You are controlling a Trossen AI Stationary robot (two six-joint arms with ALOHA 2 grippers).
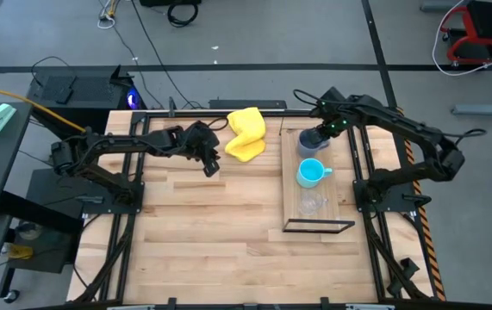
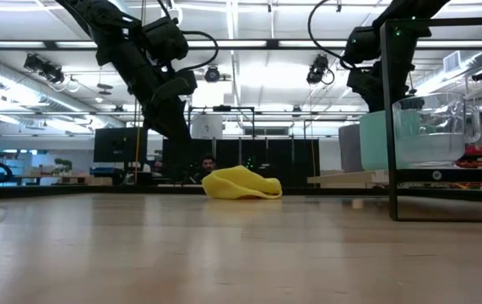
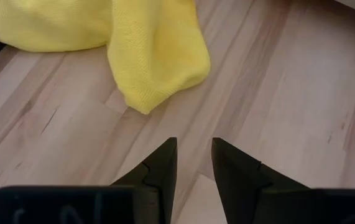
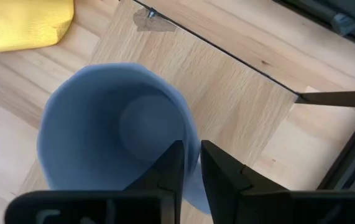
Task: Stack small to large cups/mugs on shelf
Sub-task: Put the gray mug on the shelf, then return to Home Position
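Note:
The shelf (image 1: 342, 185), a light-wood board in a black frame, stands on the table's right side. On it, in a row from far to near, are the grey-blue mug (image 1: 311, 144), the cyan mug (image 1: 312, 173) and the clear glass cup (image 1: 312, 204). My right gripper (image 1: 316, 136) is over the far end of the shelf, shut on the grey-blue mug (image 4: 102, 124). My left gripper (image 1: 212, 165) hovers above the tabletop just near-left of the yellow cloth (image 1: 246, 133). It is open by a narrow gap (image 3: 194, 152) and holds nothing. My right gripper holds the grey-blue mug by its wall at the rim (image 4: 188, 134), pinched with one finger (image 4: 172, 163) inside the mug and the other finger (image 4: 222, 171) outside. The fingers come from above, pointing down. The mug is upright over the shelf's far end; whether its base rests on the board I cannot tell.
The yellow cloth (image 3: 152, 50) lies crumpled near the table's far edge, between the two arms. The shelf's black frame posts (image 2: 390, 127) rise around the board. Bare plank tabletop (image 1: 211, 232) stretches across the near and left parts.

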